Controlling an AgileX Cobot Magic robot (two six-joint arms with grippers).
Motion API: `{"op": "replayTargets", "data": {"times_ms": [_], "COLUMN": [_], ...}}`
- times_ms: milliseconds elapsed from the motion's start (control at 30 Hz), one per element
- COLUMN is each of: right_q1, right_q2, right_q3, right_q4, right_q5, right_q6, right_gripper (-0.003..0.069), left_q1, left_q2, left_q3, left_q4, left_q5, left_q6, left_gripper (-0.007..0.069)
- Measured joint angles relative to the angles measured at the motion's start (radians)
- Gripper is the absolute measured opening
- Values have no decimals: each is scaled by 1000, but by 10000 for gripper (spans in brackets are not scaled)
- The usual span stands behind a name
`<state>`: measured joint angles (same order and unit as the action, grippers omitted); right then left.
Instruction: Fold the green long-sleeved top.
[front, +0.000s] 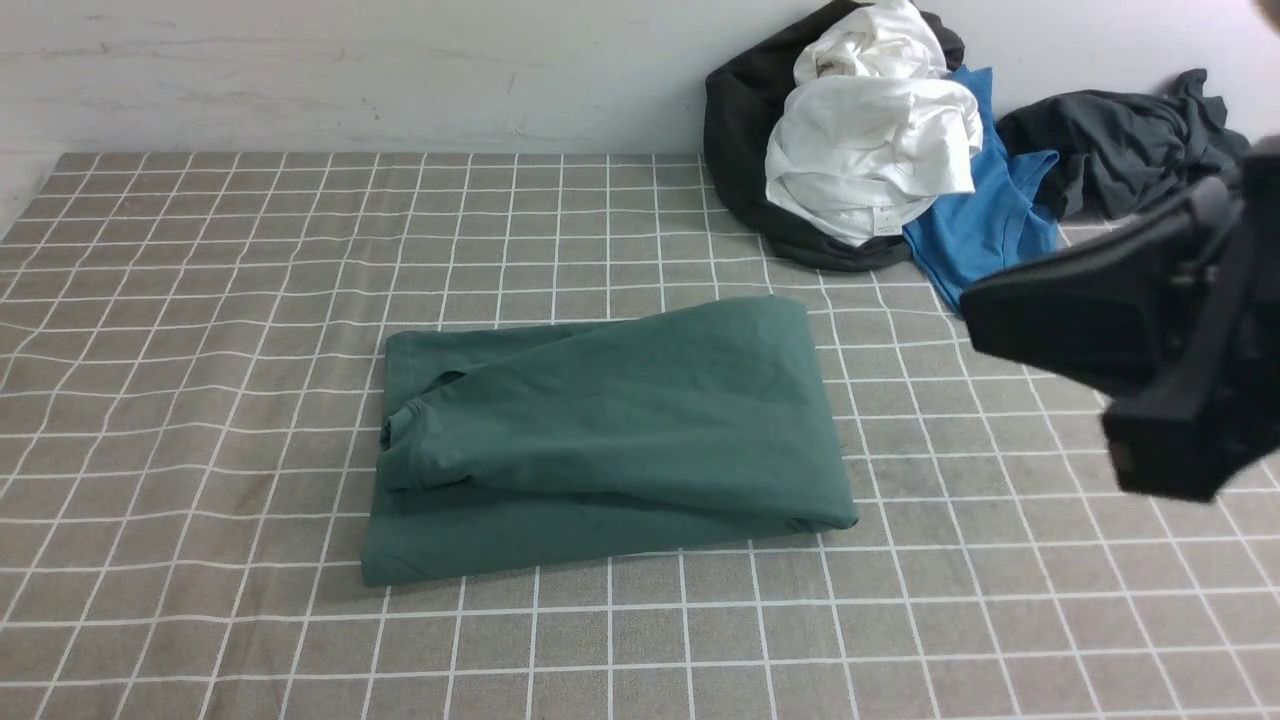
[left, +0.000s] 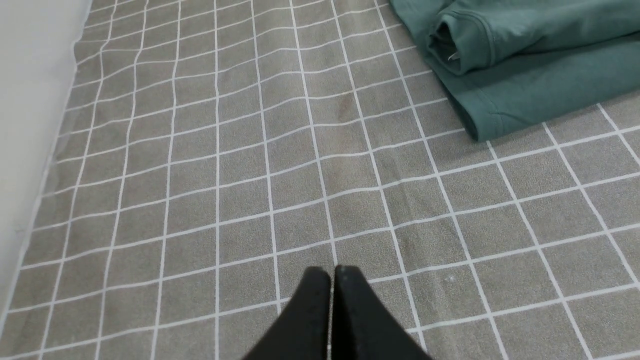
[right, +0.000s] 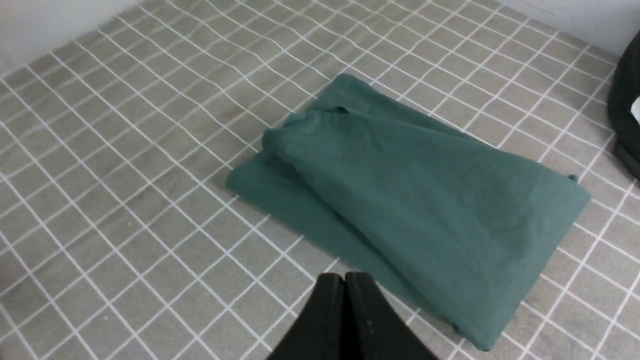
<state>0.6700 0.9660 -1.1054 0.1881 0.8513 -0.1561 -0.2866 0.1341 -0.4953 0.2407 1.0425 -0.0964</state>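
Note:
The green long-sleeved top (front: 610, 430) lies folded into a compact rectangle in the middle of the checked cloth. It also shows in the right wrist view (right: 415, 200) and at a corner of the left wrist view (left: 525, 60); its label and logo are hidden. My right gripper (front: 975, 320) hangs raised at the right, to the right of the top, shut and empty (right: 344, 278). My left gripper (left: 332, 271) is shut and empty over bare cloth, away from the top; it does not show in the front view.
A pile of clothes sits at the back right by the wall: a black garment (front: 740, 120), white shirts (front: 870, 150), a bright blue shirt (front: 985, 225) and a dark charcoal-grey garment (front: 1120, 150). The grey checked cloth (front: 200, 350) covers the table.

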Motion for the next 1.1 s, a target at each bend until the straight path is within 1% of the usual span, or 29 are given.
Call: {"op": "replayTargets", "data": {"times_ms": [100, 300, 400, 467, 533, 567, 600, 667, 700, 733, 767, 800, 833, 867, 900, 967, 1000, 1033, 1067, 1100], "right_q1": [0, 0, 0, 0, 0, 0, 0, -1, -2, -26, -30, -88, -88, -163, -227, -322, -397, -409, -493, -549], "right_q2": [-29, -29, -32, -39, -46, -49, -66, -113, -113, -190, -190, -274, -285, -368, -423, -521, -583, -583, -661, -707], "right_q3": [35, 45, 45, 45, 56, 59, 97, 191, 191, 320, 320, 449, 463, 576, 642, 750, 814, 814, 892, 937], "right_q4": [33, 14, 6, -1, -1, -1, -1, 0, 0, 0, 0, -1, -1, -1, -5, -21, -36, -40, -69, -91], "right_q5": [14, 67, 59, 26, -50, -60, -155, -295, -295, -441, -441, -557, -568, -635, -667, -689, -696, -697, -699, -698], "right_q6": [0, 0, -1, -12, -34, -39, -52, -56, -56, -56, -56, -50, -48, -26, -4, 44, 74, 80, 125, 156], "right_gripper": [-15, -15, -15, -15, -15, -15, -15, -15, -15, -15, -15, -15, -15, -15, -15, -15, -15, -15, -15, -15], "left_q1": [0, 0, 0, 0, 0, 0, 0, 0, 0, 0, 0, 0, 0, 0, 0, 0, 0, 0, 0, 0], "left_q2": [0, 0, 0, 0, 0, 0, 0, 0, 0, 0, 0, 0, 0, 0, 0, 0, 0, 0, 0, 0], "left_q3": [0, 0, 0, 0, 0, 0, 0, 0, 0, 0, 0, 0, 0, 0, 0, 0, 0, 0, 0, 0], "left_q4": [0, 0, 0, 0, 0, 0, -1, -1, -1, -1, -1, -1, -1, -1, -1, -1, -1, -1, -1, -1], "left_q5": [0, -1, -1, -1, -1, -1, -1, -1, -1, -1, -1, -1, -1, -1, -1, -1, -1, -1, -1, -1], "left_q6": [0, 0, 0, 0, 0, 0, 0, 0, 0, 0, 0, 0, 0, 0, 0, 0, 0, 0, 0, 0], "left_gripper": [-7, -7, -7, -7, -7, -7, -7, -7, -7, -7, -7, -7, -7, -7, -7, -7, -7, -7, -7, -7]}}
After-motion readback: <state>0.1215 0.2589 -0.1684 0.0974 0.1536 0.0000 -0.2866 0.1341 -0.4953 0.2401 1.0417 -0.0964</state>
